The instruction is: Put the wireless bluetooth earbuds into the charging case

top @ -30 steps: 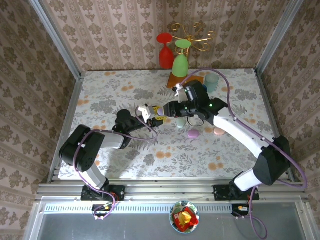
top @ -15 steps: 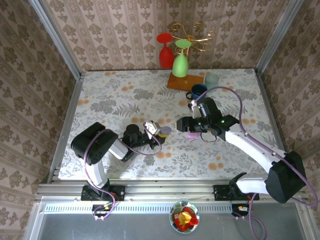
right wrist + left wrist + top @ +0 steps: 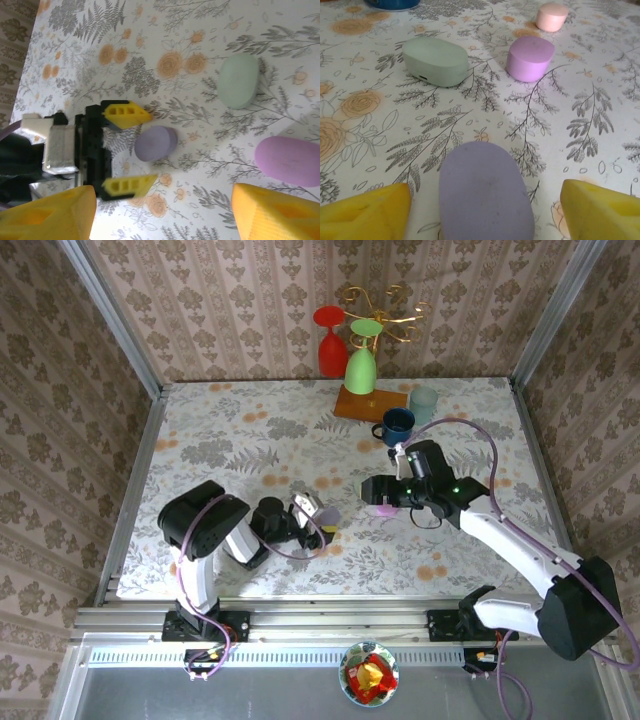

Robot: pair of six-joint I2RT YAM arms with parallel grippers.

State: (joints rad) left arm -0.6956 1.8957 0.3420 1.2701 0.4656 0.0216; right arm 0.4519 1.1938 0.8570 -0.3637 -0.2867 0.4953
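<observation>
A lavender pebble-shaped case point(image 3: 485, 192) lies closed on the floral table point(image 3: 600, 115), between the yellow fingers point(image 3: 367, 207) of my left gripper point(image 3: 485, 212). That gripper is open and touches nothing. The same case point(image 3: 156, 143) and left gripper point(image 3: 152, 147) appear in the right wrist view. My right gripper point(image 3: 165, 215) hangs open above them, empty. Beyond lie a closed mint-green case point(image 3: 435, 61), a purple case point(image 3: 530, 57) and a pink case point(image 3: 551, 16). The earbuds are out of view. From the top, the left gripper point(image 3: 312, 514) and right gripper point(image 3: 372, 496) are close together.
A blue mug point(image 3: 397, 423) and a pale glass cup point(image 3: 424, 400) stand at the back right. A red goblet point(image 3: 331, 345) and a green goblet point(image 3: 360, 365) hang upside down from a gold rack with a wooden base at the back wall.
My left gripper has come down to the table with the lavender case. My right gripper has moved away from the left gripper to hover over the cases.
</observation>
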